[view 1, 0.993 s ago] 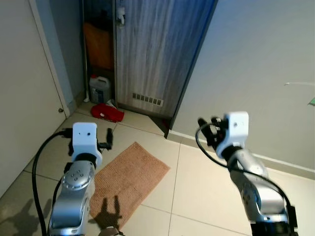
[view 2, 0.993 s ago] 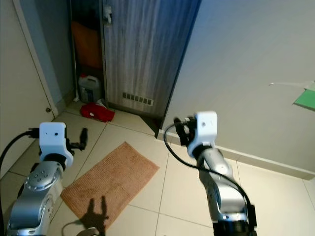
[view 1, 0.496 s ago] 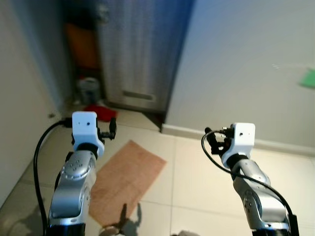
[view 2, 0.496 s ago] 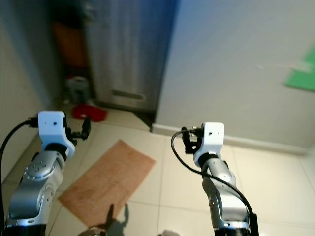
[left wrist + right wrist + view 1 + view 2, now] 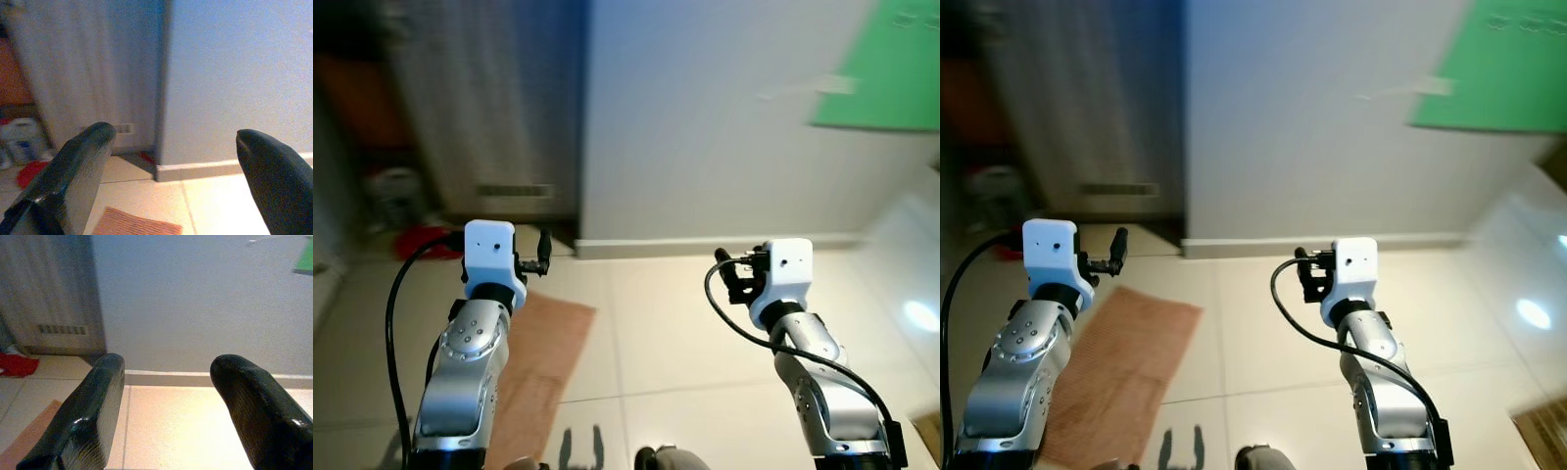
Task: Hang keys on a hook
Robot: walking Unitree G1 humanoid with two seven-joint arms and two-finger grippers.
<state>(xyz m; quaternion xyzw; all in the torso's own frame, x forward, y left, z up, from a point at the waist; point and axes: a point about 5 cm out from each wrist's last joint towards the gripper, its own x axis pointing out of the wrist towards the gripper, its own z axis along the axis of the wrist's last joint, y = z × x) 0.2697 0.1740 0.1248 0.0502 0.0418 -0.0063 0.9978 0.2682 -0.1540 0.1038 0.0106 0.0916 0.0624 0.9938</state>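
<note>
My left gripper [image 5: 541,253] is held up in front of me at the left, open, with nothing between its fingers [image 5: 88,161]. At the right my right gripper [image 5: 732,278] is raised to the same height, also open and empty; its fingers [image 5: 98,401] point at the pale wall and the skirting. On the wall at the upper right hangs a green board [image 5: 886,69], with a thin white piece [image 5: 798,90] sticking out beside it, too blurred to identify.
A grey wooden door [image 5: 480,108] stands at the left, with a red thing [image 5: 416,240] on the floor by it. A brown mat [image 5: 543,343] lies on the pale tiles under my left arm. White skirting [image 5: 705,245] runs along the wall ahead.
The whole picture has swung: the camera turned right, so door and mat slid left and the green board came in. Both arms hold the same raised pose.
</note>
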